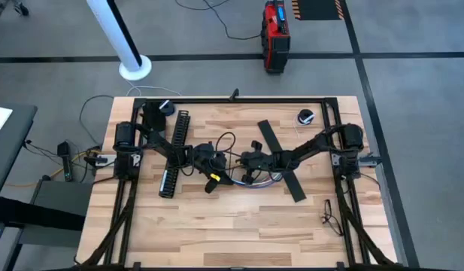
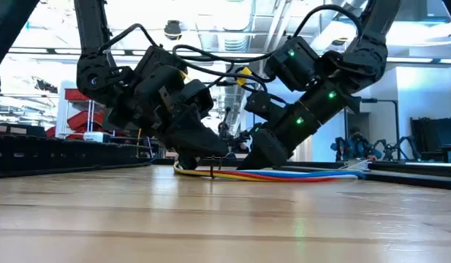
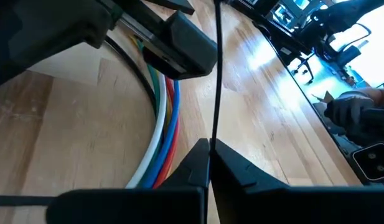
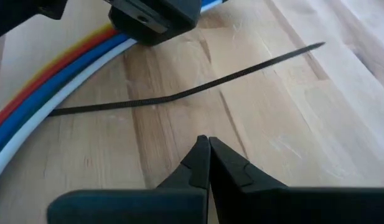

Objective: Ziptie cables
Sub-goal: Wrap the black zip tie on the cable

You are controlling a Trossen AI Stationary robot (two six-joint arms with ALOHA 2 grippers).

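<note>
Nearest the low camera, the cables (image 2: 283, 175) lie flat mid-worktop (image 2: 210, 219): thin, limp, likely to splay, so best gripped close beside the zip tie (image 4: 185, 93). The left hand (image 3: 210, 155) is clenched on the tie's strap just beside them; the right hand (image 4: 209, 152) hovers clenched, empty, over the tie's tail.

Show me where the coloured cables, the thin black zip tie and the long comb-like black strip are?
cables (image 4: 61, 59): right wrist view, on the blue wire.
zip tie (image 4: 198, 88): right wrist view, mid-length of its strap.
comb-slotted channel (image 1: 176, 150): high view, its middle.
</note>
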